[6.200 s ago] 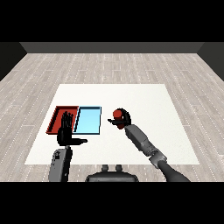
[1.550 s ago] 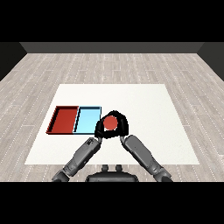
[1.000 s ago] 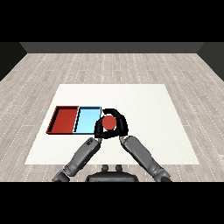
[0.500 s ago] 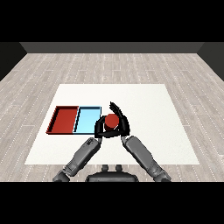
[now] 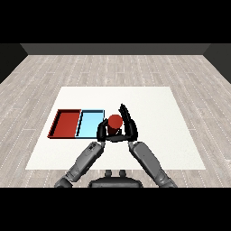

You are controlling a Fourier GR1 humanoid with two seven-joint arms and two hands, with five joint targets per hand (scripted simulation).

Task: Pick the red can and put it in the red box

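Grey forearms rise from lower corners. Left hand (image 5: 102, 132) curls round red can (image 5: 115, 122); right hand (image 5: 130, 127) cups can's other side, fingers straight. No label readable. Can just right of light blue tray (image 5: 89, 124); red tray (image 5: 66, 124) left of the blue one, on white desk (image 5: 153, 108).

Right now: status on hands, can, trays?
Left hand curled on red can; right hand open beside it. Can just right of light blue tray. Red tray left of the blue one, nothing seen inside.
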